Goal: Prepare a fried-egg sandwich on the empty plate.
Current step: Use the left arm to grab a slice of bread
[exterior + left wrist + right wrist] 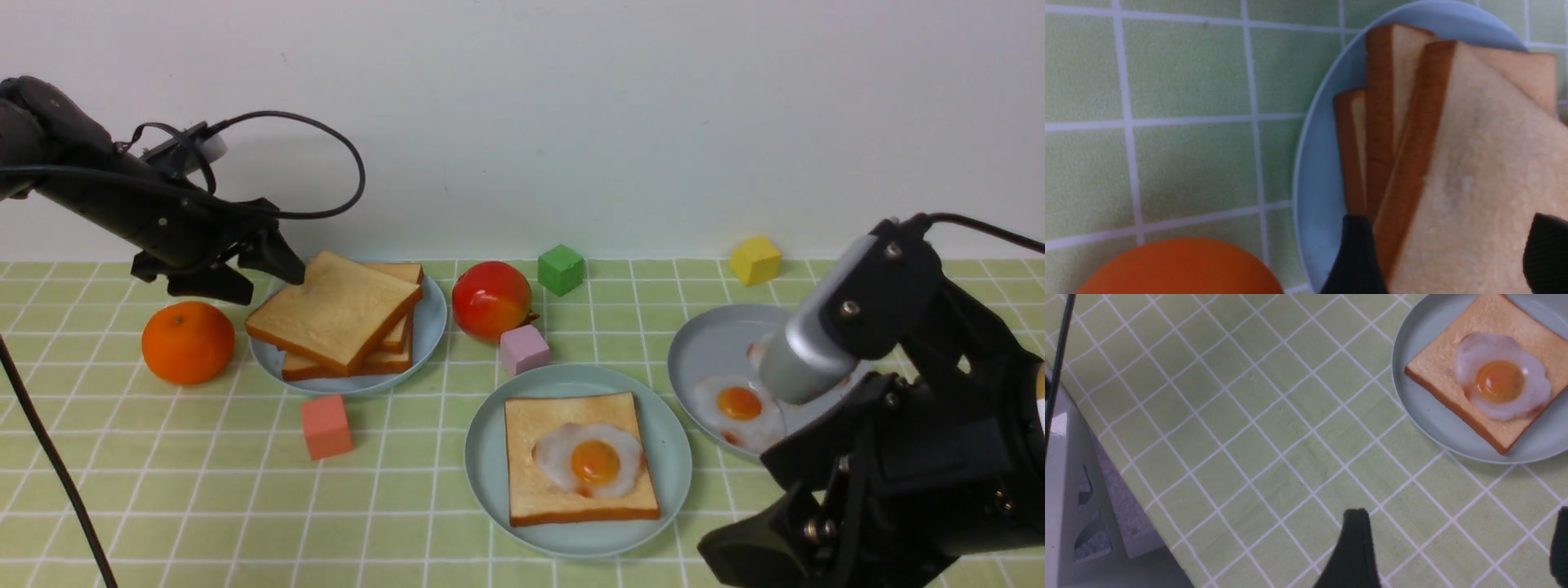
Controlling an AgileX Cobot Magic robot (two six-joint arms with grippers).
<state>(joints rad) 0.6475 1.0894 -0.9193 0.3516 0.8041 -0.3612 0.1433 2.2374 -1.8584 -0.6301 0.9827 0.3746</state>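
Green-check surface (392,490): mint plate (490,482) ctr frame holds toast (535,490) + egg (594,461), so capping step now; L hand (255,278) open astride top slice (335,310) of stack (384,359), upper left; R hand (1457,539) open, empty, lower right; next needs close, lift, square lay on egg.

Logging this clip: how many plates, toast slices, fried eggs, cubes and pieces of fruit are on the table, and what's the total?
Plates: 3
Toast slices: 4
Fried eggs: 3 visible; the right arm covers part of one plate
Cubes: 4
Fruit: 2
Total: 16 visible
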